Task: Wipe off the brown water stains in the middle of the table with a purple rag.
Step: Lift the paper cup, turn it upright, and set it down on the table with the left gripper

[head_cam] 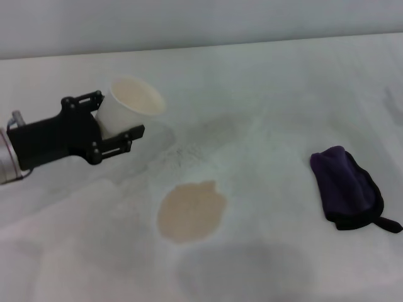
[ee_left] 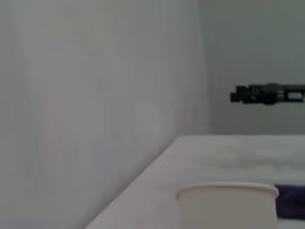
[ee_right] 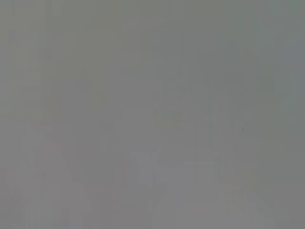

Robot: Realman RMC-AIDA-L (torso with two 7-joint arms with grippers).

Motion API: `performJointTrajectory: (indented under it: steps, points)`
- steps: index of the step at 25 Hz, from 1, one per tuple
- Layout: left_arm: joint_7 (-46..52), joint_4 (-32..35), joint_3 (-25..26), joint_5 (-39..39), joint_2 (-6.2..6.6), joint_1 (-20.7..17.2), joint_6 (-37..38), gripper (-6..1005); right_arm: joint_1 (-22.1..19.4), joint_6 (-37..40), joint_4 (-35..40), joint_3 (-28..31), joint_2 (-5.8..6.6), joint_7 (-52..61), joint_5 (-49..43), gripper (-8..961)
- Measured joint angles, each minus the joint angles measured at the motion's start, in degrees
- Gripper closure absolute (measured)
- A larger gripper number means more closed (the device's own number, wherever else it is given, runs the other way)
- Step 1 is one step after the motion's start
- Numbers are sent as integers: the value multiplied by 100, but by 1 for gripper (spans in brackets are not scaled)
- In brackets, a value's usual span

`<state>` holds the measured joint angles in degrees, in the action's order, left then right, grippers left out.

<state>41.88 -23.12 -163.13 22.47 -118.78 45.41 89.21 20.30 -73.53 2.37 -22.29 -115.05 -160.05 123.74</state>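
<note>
The brown water stain (head_cam: 191, 211) is a roundish tan puddle on the white table (head_cam: 271, 94), near the middle front. The purple rag (head_cam: 346, 187) lies folded at the right, its black loop tail pointing right; a corner of it shows in the left wrist view (ee_left: 291, 200). My left gripper (head_cam: 121, 113) is at the left, behind and left of the stain. It is shut on a white paper cup (head_cam: 129, 104), which tilts in its grip. The cup's rim shows in the left wrist view (ee_left: 228, 193). The right wrist view shows only plain grey.
Faint grey smudges (head_cam: 195, 145) lie on the table between the cup and the stain. A grey wall (head_cam: 189, 22) runs along the table's far edge. A black part, perhaps my right gripper (ee_left: 267, 94), hangs far off above the table in the left wrist view.
</note>
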Motion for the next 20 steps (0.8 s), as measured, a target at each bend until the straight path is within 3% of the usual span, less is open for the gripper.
performJointTrajectory:
  steps: [11,20]
  points:
    - [-14,1200,8,106,-27,-761,-1090,332,25,7,35,-81,0,0,0,97]
    - [-184,1302,9,97,-25,-1043,-1418,331,5,6,33,-83,0,0,1,97]
